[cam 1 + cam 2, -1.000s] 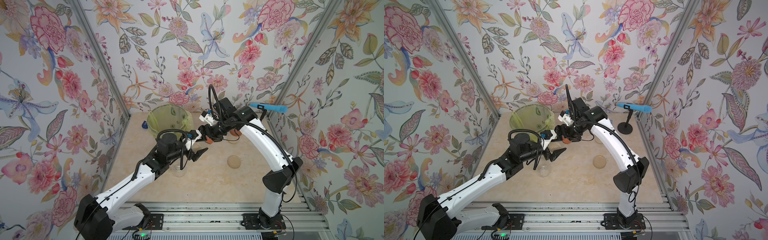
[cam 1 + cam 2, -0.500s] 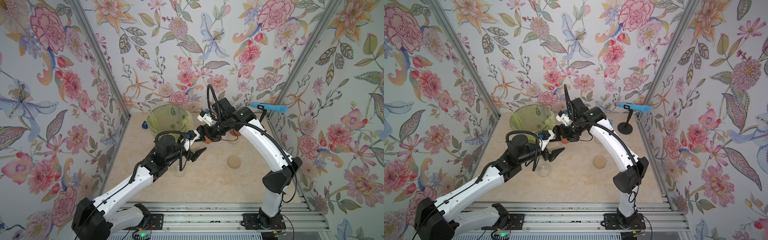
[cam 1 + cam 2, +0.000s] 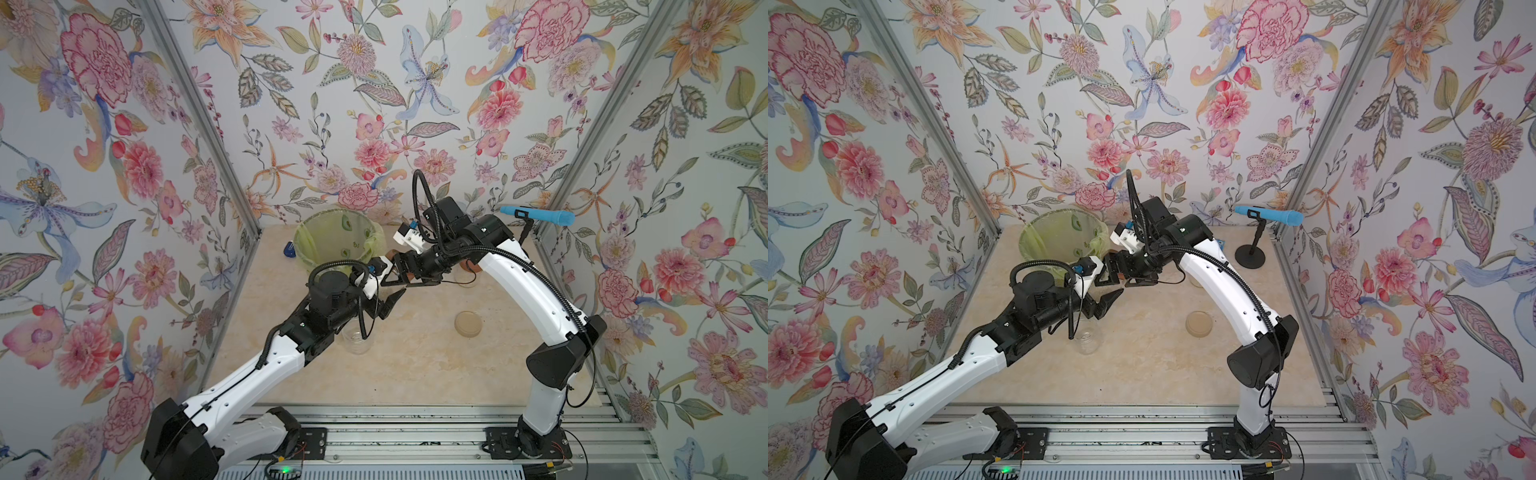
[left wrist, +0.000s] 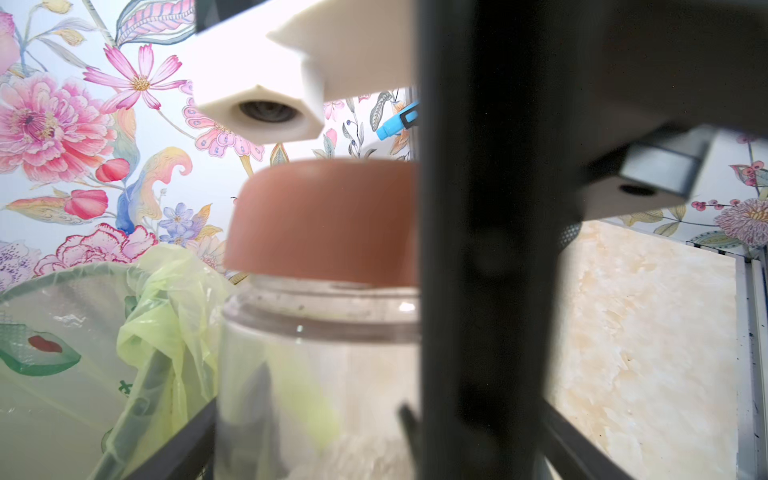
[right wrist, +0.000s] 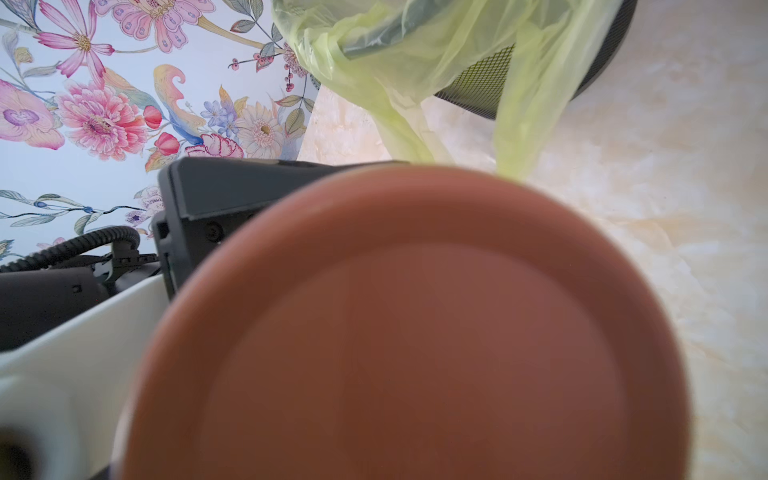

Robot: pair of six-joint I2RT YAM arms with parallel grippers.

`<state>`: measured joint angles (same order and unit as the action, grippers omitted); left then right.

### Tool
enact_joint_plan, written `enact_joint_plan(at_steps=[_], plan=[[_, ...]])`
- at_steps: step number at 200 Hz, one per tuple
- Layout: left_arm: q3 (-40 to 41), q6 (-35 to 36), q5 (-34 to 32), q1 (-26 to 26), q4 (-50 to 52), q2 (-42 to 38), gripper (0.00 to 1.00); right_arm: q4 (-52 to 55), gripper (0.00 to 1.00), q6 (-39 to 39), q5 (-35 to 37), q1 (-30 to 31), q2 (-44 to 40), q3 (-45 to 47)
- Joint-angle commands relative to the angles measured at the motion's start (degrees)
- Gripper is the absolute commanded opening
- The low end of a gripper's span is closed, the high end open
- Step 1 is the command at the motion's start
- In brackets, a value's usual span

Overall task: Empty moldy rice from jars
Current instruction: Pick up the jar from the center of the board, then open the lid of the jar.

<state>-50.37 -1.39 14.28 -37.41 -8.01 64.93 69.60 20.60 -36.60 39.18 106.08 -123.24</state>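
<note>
Floral-papered walls point(image 3: 374, 104) on three sides, beige marbled worktop point(image 3: 415, 365). Left gripper point(image 4: 380, 409) is clamped on the glass body of the capped jar point(image 4: 316, 365), holding it upright and, as far as I can see, clear of the worktop, just beside the bin point(image 3: 316, 232). Bin has a yellow-green liner and stands at the back edge, left of centre. Red-brown lid point(image 4: 324, 224) is seated on that jar. Rice point(image 4: 365, 457) is a pale grainy layer at the jar bottom, blurred in the left wrist view. Right gripper point(image 3: 404, 275) sits at the lid with its jaws spread wide either side of it. The right wrist view shows only the lid top close up, no fingers on it, so it reads as not gripping. Open jar point(image 3: 355, 338), looks empty, stands near the worktop centre, partly under the left arm. Beige lid point(image 3: 468, 324) lies flat right of centre. Third jar point(image 3: 464, 276) is partly hidden behind the right arm. Blue microphone point(image 3: 540, 215) on a stand in the back right corner.
</note>
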Motion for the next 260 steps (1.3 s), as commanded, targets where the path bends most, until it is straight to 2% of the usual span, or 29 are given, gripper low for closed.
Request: enact_joint_plan(at_steps=[1, 83, 154, 167, 260], plan=[[-4.01, -1.69, -1.54, 0.94, -4.22, -1.17, 0.0, 0.3, 1.0, -1.68, 0.46, 0.88, -2.96, 0.85], [-7.94, -7.6, -1.03, 2.78, -4.32, 0.57, 0.0, -13.93, 1.0, 2.0, 3.6, 0.45, -10.72, 12.61], [-16.72, -9.84, 1.63, 3.78, 2.15, 5.22, 0.0, -37.67, 1.0, 10.42, 4.86, -1.75, -19.16, 26.84], [-18.0, -10.27, 2.27, 4.01, 2.7, 6.14, 0.0, -40.72, 1.0, 11.75, 4.78, -4.16, -20.0, 28.83], [-18.76, -13.63, 4.77, 5.35, 0.85, 9.69, 0.0, -41.92, 1.0, 11.94, 4.78, -8.73, -18.24, 25.83]])
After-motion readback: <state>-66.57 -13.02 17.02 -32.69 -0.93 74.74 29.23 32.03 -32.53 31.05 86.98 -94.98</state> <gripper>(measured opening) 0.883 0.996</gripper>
